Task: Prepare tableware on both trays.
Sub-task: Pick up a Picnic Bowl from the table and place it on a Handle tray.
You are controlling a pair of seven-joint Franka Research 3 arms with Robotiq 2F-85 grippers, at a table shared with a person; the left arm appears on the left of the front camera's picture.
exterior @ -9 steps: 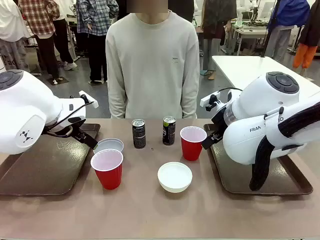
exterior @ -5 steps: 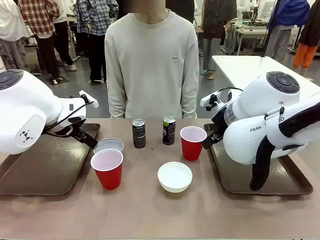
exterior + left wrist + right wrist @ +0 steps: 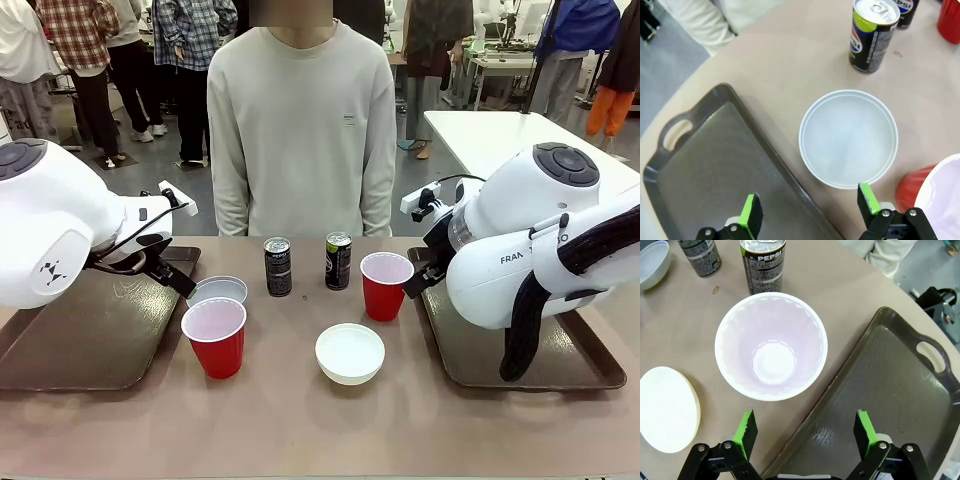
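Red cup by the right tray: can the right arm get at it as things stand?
Probably yes: the right gripper hangs open just short of the red cup, nothing between; a black can stands close behind it.

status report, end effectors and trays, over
Left end effector open, aimed at left bowl; right end effector open, aimed at right red cup. Left tray, right tray not yet loaded. Nothing blocking.

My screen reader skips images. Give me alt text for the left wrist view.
The open left gripper hovers over a white bowl beside a dark tray, with a black can beyond and a red cup alongside.
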